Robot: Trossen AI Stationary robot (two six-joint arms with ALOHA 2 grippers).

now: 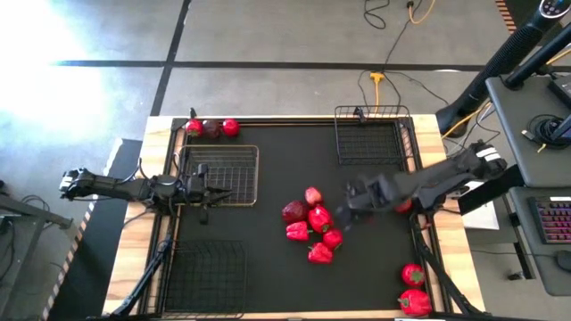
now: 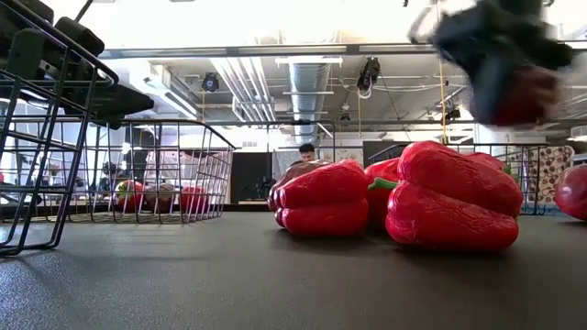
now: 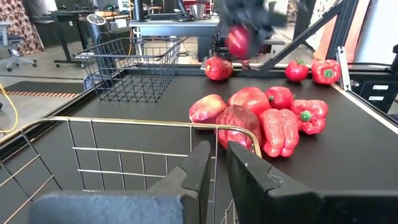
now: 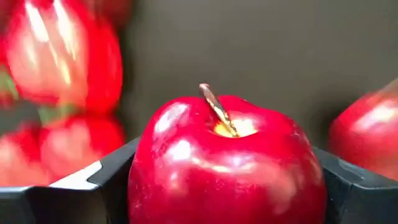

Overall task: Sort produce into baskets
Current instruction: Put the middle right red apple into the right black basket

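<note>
A red apple with its stem up sits clamped between the two dark fingers of the right gripper, which is above the black table, just right of the central pile of produce. The low view shows this gripper raised clear of the surface.

The pile consists of red bell peppers and rounder red fruit, touching one another near the table's middle. Two more red items lie well apart from it at the near right corner. Three small red and dark fruits sit at the far left edge.

One wire basket stands at the far right, a second at the left and a third at the near left.

The left gripper rests at the second basket's near rim, its fingers close together with only a narrow gap between them, holding nothing.
</note>
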